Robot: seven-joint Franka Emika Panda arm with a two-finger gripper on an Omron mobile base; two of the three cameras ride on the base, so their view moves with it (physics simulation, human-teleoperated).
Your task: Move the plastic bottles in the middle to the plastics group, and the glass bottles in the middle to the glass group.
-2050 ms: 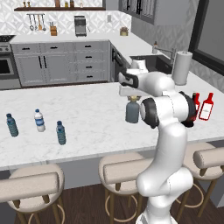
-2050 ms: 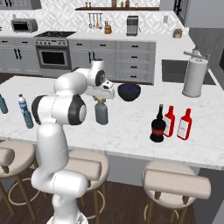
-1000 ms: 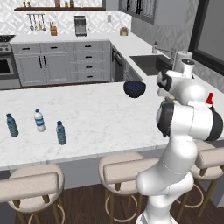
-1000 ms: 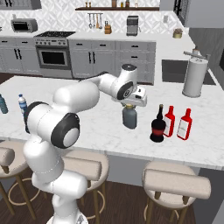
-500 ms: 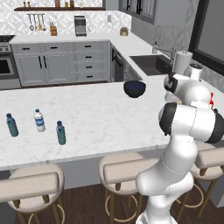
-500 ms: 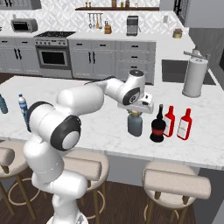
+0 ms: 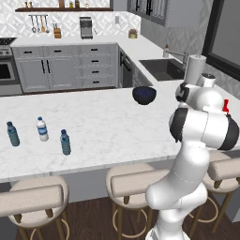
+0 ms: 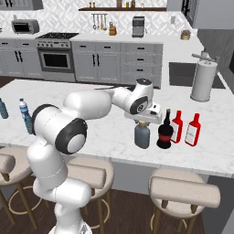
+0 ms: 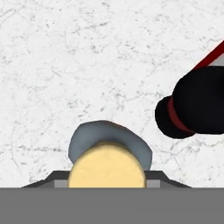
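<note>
Grey-blue bottle [image 8: 142, 135] stands upright directly under my hand [image 8: 143, 121], pinched at its tan cap, just left of the black bottle [image 8: 165, 132] on the table [image 8: 105, 132].

A dark blue bowl [image 7: 144, 94] stands on the white marble counter [image 7: 93, 122], right of the middle in the left base view. Behind it, a dark sink [image 7: 161, 68] is set in the back counter, and a tall white paper-towel roll [image 8: 203, 80] stands upright near it, at the upper right of the right base view. Three padded stools [image 8: 185, 192] line the bottom of the frames. Far back, upper left, there are an oven [image 8: 55, 60], a toaster [image 8: 23, 26] and a coffee machine [image 8: 137, 26] (utensils hang on the wall just beside it).
</note>
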